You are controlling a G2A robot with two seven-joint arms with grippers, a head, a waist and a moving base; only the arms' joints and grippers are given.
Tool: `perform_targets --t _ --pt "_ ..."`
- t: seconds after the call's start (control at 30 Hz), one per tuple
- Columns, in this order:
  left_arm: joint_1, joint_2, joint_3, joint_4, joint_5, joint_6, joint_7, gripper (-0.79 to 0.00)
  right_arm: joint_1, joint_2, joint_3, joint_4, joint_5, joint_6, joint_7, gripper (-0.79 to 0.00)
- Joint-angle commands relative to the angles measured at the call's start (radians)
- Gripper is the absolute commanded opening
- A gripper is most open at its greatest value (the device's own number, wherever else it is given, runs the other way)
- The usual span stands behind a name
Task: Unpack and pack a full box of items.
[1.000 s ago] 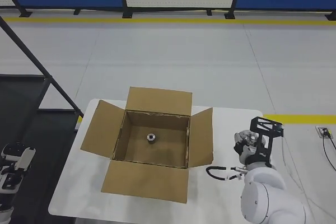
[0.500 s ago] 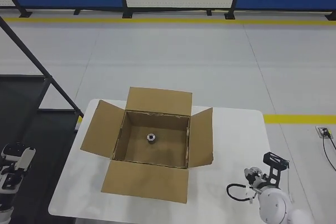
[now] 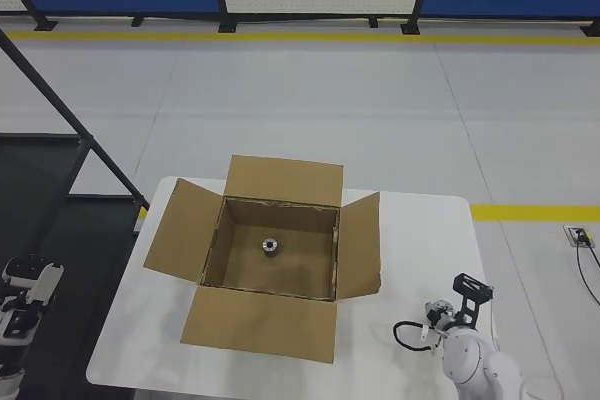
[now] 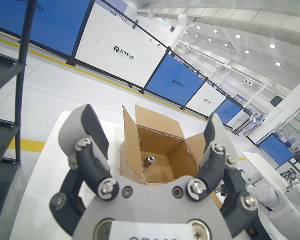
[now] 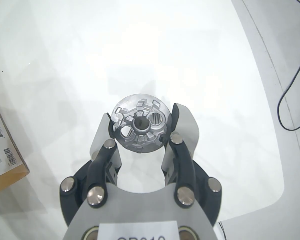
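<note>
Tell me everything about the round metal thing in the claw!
The round metal thing is a dull grey disc, cast-looking, with a dark centre hole, smaller round holes around it and raised blocky ridges. The right claw pinches its rim on two sides above the white table. Whether it touches the table is unclear.

Cardboard box mostly past the view's edge.

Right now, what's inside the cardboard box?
One small metal cylinder stands near the middle of the cardboard box floor. The visible floor around it is bare. The floor right under the wall nearest each camera is covered by that wall.
</note>
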Motion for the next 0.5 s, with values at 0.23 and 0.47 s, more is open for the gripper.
perform_targets --t 0.23,0.47 --pt "0.0 0.0 0.0 0.0 0.0 0.0 0.0 0.0 0.027 0.005 0.008 0.006 -0.006 -0.019 0.026 0.0" --pt "0.0 0.0 0.0 0.0 0.0 0.0 0.0 0.0 0.035 0.007 -0.003 -0.106 -0.019 -0.033 0.012 0.0"
